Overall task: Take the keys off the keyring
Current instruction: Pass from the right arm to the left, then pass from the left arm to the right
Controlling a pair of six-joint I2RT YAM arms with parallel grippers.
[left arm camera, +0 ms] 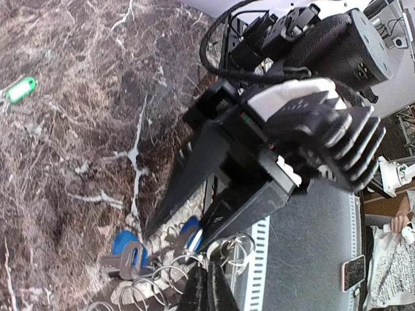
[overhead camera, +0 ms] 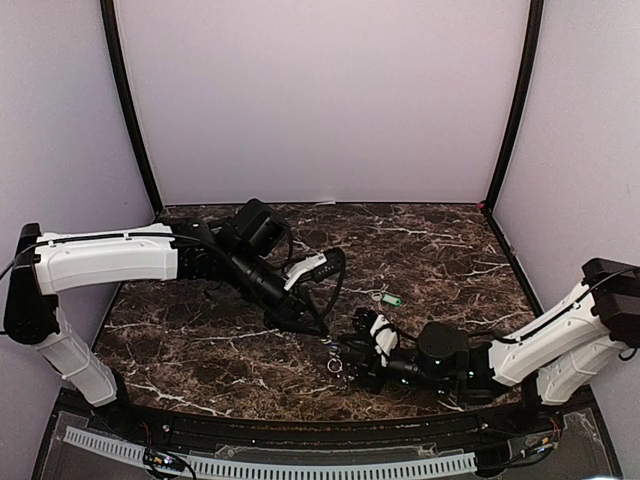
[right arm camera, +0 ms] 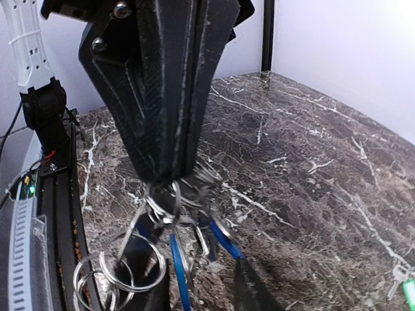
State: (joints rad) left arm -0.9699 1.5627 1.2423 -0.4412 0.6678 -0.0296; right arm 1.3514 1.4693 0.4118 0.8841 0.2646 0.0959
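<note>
Marble table [overhead camera: 450,250]: left end effector [overhead camera: 322,333] clamps keyring [right arm camera: 172,201]; right end effector [left arm camera: 174,238] spread around keys [left arm camera: 124,243].

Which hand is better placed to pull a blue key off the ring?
Right, I'd say. The left hand is shut on the keyring, holding it; the right hand is open, its fingers flanking the hanging blue keys.
</note>
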